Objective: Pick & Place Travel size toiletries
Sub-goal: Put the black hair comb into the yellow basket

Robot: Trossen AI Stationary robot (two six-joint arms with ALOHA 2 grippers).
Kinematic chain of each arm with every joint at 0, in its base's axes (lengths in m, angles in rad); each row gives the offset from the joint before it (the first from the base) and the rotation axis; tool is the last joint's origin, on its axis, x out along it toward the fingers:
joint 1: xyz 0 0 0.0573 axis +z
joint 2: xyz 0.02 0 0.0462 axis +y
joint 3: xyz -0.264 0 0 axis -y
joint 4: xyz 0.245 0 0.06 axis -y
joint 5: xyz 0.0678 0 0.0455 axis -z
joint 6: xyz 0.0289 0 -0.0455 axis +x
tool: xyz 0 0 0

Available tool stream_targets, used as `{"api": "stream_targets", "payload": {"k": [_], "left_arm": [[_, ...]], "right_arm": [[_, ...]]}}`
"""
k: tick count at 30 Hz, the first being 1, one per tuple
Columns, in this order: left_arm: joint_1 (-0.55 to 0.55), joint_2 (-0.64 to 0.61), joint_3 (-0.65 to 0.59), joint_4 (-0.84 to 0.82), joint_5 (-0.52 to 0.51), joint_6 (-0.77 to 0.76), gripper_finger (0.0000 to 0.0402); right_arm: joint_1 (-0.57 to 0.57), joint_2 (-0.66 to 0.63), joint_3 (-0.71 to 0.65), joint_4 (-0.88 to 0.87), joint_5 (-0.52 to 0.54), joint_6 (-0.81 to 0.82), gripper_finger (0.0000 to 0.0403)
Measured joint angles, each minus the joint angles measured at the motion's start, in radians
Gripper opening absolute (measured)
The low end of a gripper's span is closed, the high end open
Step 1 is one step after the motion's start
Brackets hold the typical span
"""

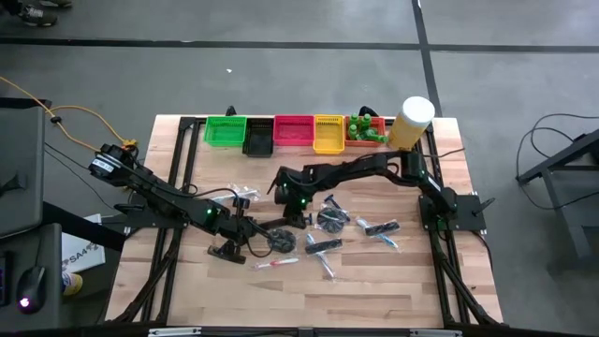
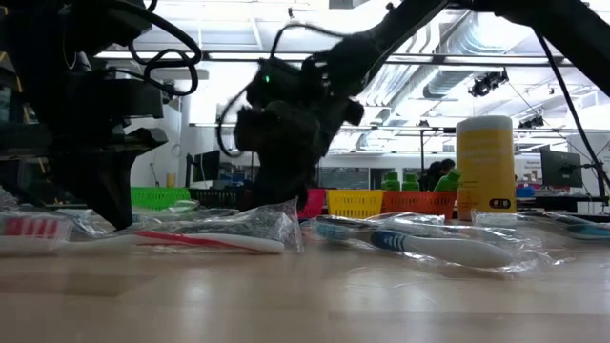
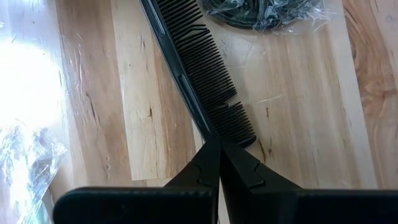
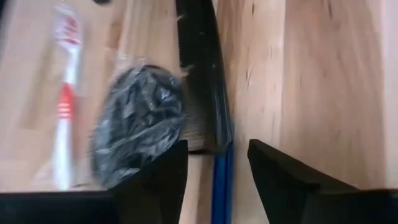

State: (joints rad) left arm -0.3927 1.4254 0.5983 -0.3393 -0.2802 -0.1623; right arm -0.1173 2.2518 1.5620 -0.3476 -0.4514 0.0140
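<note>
A: Your left hand (image 3: 217, 146) is clenched tight over the surface's (image 1: 374, 281) middle-left, tips right at the end of a black comb (image 3: 199, 62). Whether the tips pinch the comb or only touch it, you can't tell.

B: And the right hand (image 4: 217, 158)?

A: Its fingers stand apart, grasping nothing, just above the other end of the same comb and a blue razor (image 4: 219, 180), with a wrapped dark disc (image 4: 140, 124) beside. Likely lined up to straddle the comb.

B: The rest?

A: Toiletries (image 1: 328, 234) lie scattered mid-surface. Bins line the far edge; the orange bin (image 1: 367, 140) near the far-right corner already holds green bottles (image 1: 365, 128), next to a yellow cylinder (image 1: 410, 124). Bare wood planks; workshop with ceiling lights behind.
</note>
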Motion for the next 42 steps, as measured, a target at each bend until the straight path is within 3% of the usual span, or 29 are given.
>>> {"api": "stream_targets", "payload": {"k": [12,19,25,42], "left_arm": [[0.000,0.000,0.000,0.000,-0.003,-0.003,0.0000],[0.000,0.000,0.000,0.001,-0.003,-0.003,0.0000],[0.000,0.000,0.000,0.001,-0.003,-0.003,0.0000],[0.000,0.000,0.000,0.017,-0.002,-0.003,0.0000]], "right_arm": [[0.100,-0.059,0.000,0.004,0.310,-0.228,0.0194],[0.132,-0.059,0.002,0.046,0.337,-0.272,0.0224],[0.160,-0.058,0.085,0.042,0.326,-0.273,0.0250],[0.168,0.010,0.090,0.149,0.334,-0.306,0.0252]]}}
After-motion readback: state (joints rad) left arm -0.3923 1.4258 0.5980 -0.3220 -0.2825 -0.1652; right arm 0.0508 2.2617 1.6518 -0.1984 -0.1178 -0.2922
